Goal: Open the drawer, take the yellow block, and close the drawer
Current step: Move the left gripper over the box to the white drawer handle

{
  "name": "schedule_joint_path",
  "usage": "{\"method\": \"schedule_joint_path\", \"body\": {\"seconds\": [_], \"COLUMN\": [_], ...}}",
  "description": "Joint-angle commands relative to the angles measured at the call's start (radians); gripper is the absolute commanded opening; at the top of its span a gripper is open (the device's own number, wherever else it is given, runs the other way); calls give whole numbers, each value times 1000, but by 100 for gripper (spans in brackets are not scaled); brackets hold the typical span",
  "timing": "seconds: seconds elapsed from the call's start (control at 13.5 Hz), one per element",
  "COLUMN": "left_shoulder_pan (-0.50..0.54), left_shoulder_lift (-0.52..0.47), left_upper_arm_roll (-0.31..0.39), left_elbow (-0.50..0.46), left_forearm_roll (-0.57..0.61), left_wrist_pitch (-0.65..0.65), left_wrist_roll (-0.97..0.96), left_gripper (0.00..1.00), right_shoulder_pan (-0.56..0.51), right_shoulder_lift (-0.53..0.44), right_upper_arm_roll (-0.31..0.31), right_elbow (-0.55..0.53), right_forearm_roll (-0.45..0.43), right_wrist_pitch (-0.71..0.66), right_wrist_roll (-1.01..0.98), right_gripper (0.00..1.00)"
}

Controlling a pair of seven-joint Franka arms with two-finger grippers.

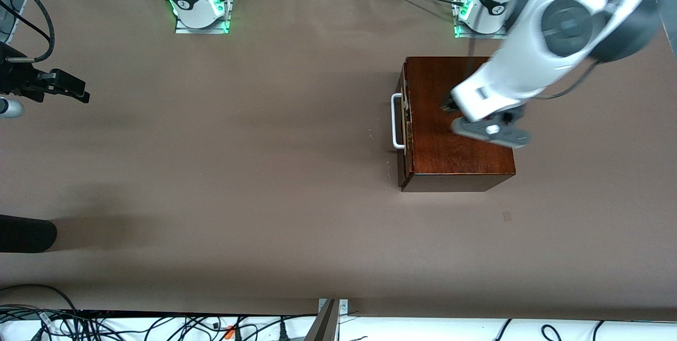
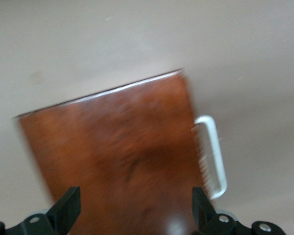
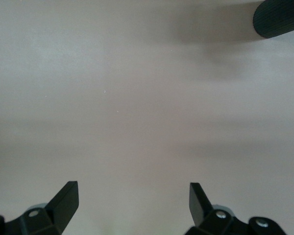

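Observation:
The glossy mahogany box [image 1: 460, 140] stands toward the left arm's end of the table. Its drawer [image 1: 405, 125] looks pushed in, with the white bar handle [image 1: 396, 121] facing the right arm's end. The yellow block is hidden. My left gripper [image 1: 449, 107] hangs open and empty over the box top. In the left wrist view the open gripper [image 2: 135, 200] is above the box [image 2: 122, 161], with the handle [image 2: 213, 152] at the box's edge. My right gripper [image 1: 79, 92] waits open and empty over bare table at the right arm's end; it also shows in the right wrist view [image 3: 134, 196].
A dark rounded object [image 1: 26, 233] juts in at the right arm's end, nearer the front camera; it shows in the right wrist view [image 3: 279, 18] too. Cables [image 1: 158, 325] run along the near table edge. The brown table [image 1: 238, 172] spreads in front of the drawer.

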Motion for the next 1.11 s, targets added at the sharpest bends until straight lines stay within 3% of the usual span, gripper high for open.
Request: {"method": "schedule_joint_path", "body": {"seconds": [0.0,0.44,1.04], "left_shoulder_pan": [-111,-286,-312], "left_shoulder_lift": [93,193,199], "left_upper_arm_roll": [10,12,10], "left_elbow": [66,27,-116], "left_forearm_roll": [16,136,148], "left_wrist_pitch": [70,115,156], "left_wrist_roll": [-181,-399,-402], "left_gripper": [100,100,100], "right_shoulder_pan": [-12,-12,-10], "right_shoulder_lift": [-12,-14,-12], "right_upper_arm_roll": [8,8,8], "right_elbow": [-14,-14,-14], "right_forearm_roll": [2,2,2], "right_wrist_pitch": [7,7,9], "right_wrist_roll": [-10,-10,-10], "right_gripper": [100,100,100]}}
